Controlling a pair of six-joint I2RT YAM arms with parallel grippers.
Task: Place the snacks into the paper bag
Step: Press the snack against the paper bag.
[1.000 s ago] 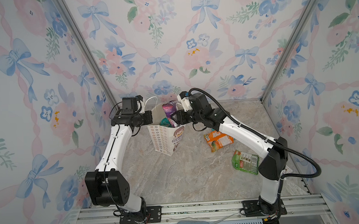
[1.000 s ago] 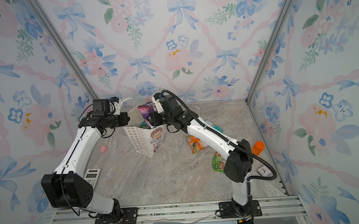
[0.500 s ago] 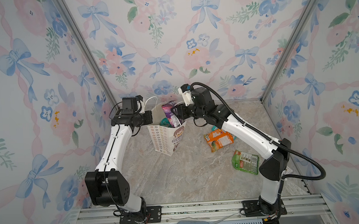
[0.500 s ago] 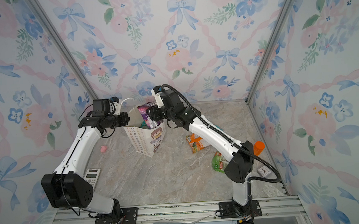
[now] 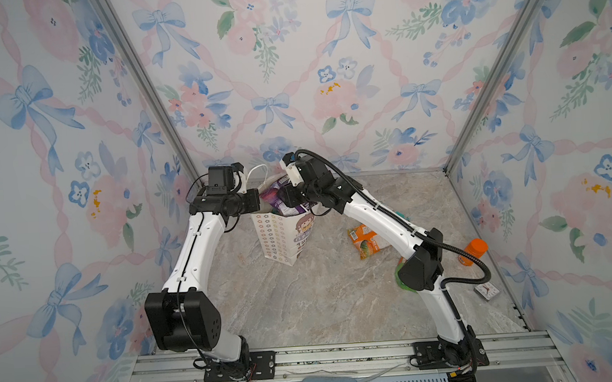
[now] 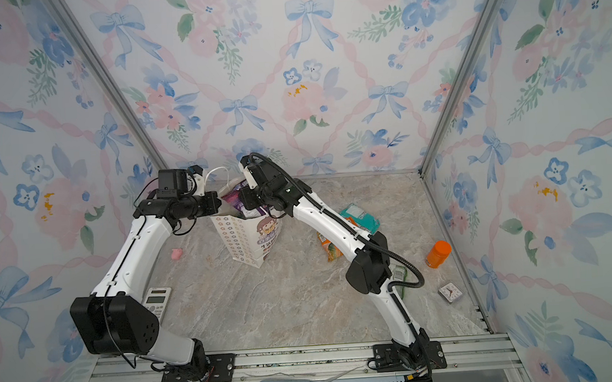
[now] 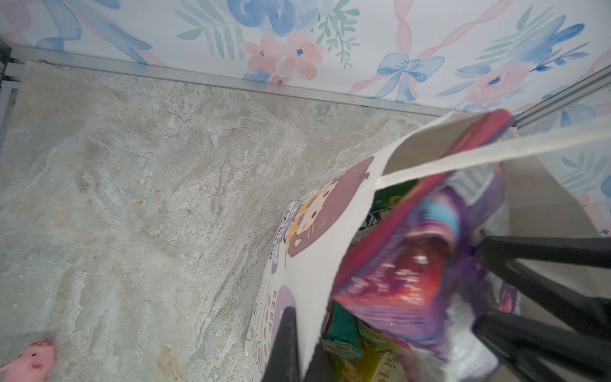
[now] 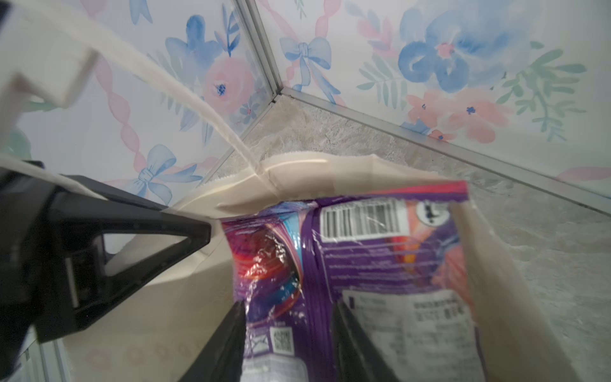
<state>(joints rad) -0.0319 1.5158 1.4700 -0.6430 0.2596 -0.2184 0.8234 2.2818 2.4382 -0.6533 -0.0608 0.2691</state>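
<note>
– Right wrist view: our right pincer (image 8: pixel 288 304) straddles the purple snack (image 8: pixel 380 264) standing half inside the paper bag (image 8: pixel 314 172), near the tabletop's (image 5: pixel 322 300) back edge; gripping, we cannot tell.
– Our left pincer (image 7: pixel 304 337) clenches its rim. The orange snack (image 5: pixel 367 239) and the teal snack (image 6: pixel 359 216) are not packed yet.

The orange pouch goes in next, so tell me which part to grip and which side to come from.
Grip the orange pouch by its barcode end, which shows clear of the right arm, and come straight down from above. It lies flat on the marble table, so probably only a thin edge can be pinched.
</note>
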